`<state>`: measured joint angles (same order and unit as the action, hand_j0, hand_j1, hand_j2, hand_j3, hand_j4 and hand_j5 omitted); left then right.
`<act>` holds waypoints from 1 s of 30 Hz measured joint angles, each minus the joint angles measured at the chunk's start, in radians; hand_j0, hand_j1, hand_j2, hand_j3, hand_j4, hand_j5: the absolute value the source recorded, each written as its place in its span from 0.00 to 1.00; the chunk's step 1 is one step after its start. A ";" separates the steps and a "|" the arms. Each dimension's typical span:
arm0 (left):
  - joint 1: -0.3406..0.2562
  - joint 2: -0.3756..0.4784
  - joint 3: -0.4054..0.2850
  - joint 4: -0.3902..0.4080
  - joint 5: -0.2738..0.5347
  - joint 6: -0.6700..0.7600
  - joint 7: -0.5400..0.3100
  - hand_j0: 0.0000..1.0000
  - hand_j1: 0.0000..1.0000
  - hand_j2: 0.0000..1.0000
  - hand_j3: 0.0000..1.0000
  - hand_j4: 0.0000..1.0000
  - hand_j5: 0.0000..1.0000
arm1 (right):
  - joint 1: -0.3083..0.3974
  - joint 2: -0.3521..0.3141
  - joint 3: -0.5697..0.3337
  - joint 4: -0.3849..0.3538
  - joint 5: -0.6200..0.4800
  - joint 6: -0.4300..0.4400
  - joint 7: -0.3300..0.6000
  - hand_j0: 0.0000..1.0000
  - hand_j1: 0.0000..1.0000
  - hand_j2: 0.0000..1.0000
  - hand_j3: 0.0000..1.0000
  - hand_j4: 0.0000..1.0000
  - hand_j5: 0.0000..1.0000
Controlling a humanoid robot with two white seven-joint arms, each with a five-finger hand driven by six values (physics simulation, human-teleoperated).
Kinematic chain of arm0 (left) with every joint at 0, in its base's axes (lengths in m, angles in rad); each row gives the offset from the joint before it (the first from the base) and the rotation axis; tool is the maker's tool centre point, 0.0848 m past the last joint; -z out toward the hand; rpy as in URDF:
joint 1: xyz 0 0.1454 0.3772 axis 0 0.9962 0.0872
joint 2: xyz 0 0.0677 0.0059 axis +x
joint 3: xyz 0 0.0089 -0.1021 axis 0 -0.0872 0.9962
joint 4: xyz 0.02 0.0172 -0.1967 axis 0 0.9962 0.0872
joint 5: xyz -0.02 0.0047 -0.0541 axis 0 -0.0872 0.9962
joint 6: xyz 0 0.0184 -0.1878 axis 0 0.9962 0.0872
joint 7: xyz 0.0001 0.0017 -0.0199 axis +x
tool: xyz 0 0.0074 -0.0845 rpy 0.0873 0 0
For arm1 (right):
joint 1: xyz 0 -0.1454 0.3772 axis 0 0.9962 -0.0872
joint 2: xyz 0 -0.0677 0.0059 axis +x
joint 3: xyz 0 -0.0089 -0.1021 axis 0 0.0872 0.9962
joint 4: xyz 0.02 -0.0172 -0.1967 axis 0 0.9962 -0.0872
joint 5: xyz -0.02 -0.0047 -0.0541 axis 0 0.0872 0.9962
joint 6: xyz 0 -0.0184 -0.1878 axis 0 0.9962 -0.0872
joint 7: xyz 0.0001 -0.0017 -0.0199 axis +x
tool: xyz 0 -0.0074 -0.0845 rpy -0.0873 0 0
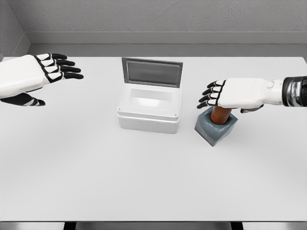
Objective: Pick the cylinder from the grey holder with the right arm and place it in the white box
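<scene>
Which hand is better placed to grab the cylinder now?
Right. The right hand hovers open directly over the cylinder in the grey holder; the left hand is far to the left of the white box.

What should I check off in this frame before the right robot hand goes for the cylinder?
1. Cylinder seated upright in the grey holder: ok.
2. Right robot hand open, holding nothing: ok; fingers are spread above the cylinder.
3. Right robot hand closed around the cylinder: not ok; no grasp yet.
4. White box ready to receive: ok; lid stands open at the back and the inside looks bare.
5. Left robot hand clear of the path: ok; it is open at the far left, away from box and holder.
6. Height gap between palm and cylinder top: cannot tell from this single view.
</scene>
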<state>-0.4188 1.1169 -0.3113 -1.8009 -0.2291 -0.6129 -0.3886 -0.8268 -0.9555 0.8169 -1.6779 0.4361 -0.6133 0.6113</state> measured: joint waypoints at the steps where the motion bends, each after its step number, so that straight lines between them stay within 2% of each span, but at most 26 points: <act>1: 0.003 0.000 0.001 0.000 0.000 0.000 0.000 1.00 1.00 1.00 1.00 1.00 1.00 | 0.000 0.001 0.001 0.001 0.002 0.000 0.000 0.79 0.79 0.79 0.79 0.79 0.79; 4: 0.003 0.001 0.002 0.000 -0.001 0.000 0.000 1.00 1.00 1.00 1.00 1.00 1.00 | -0.002 0.003 0.004 0.002 0.006 0.000 0.000 0.76 0.76 0.76 0.76 0.76 0.76; 12: -0.011 0.022 0.005 0.000 -0.001 0.000 0.000 1.00 1.00 1.00 1.00 1.00 1.00 | -0.012 -0.004 0.013 -0.008 0.008 0.000 0.000 0.76 0.76 0.76 0.76 0.76 0.76; 13: -0.017 0.023 0.006 0.000 0.000 0.000 -0.001 1.00 1.00 1.00 1.00 1.00 1.00 | -0.012 -0.004 0.017 -0.009 0.008 0.000 0.000 0.72 0.72 0.72 0.72 0.72 0.72; 15: -0.025 0.024 0.006 0.000 0.000 0.000 -0.005 1.00 1.00 1.00 1.00 1.00 1.00 | -0.012 -0.005 0.023 -0.014 0.009 0.000 0.000 0.72 0.72 0.72 0.72 0.72 0.72; 18: -0.028 0.024 0.006 0.000 -0.002 0.000 -0.010 1.00 1.00 1.00 1.00 1.00 1.00 | -0.012 -0.006 0.027 -0.020 0.011 0.000 -0.001 0.63 0.63 0.63 0.63 0.63 0.63; 20: -0.066 0.034 0.007 0.000 0.002 0.000 -0.012 1.00 1.00 1.00 1.00 1.00 1.00 | -0.014 -0.007 0.028 -0.021 0.010 0.001 -0.001 0.60 0.60 0.60 0.60 0.60 0.60; 22: -0.067 0.041 0.006 0.000 0.004 0.000 -0.013 1.00 1.00 1.00 1.00 1.00 1.00 | -0.014 -0.007 0.027 -0.022 0.010 0.002 -0.002 0.56 0.56 0.56 0.56 0.56 0.56; 25: -0.080 0.049 0.006 0.000 0.006 0.000 -0.013 1.00 1.00 1.00 1.00 1.00 1.00 | -0.015 -0.007 0.027 -0.023 0.004 0.004 -0.004 0.56 0.56 0.56 0.56 0.56 0.56; 30: -0.097 0.057 0.007 0.000 0.009 0.000 -0.014 1.00 1.00 1.00 1.00 1.00 1.00 | -0.028 -0.007 0.029 -0.023 0.009 0.001 -0.001 0.50 0.50 0.50 0.50 0.50 0.50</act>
<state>-0.5154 1.1736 -0.3045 -1.8010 -0.2205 -0.6128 -0.4024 -0.8544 -0.9625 0.8455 -1.7011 0.4446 -0.6125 0.6105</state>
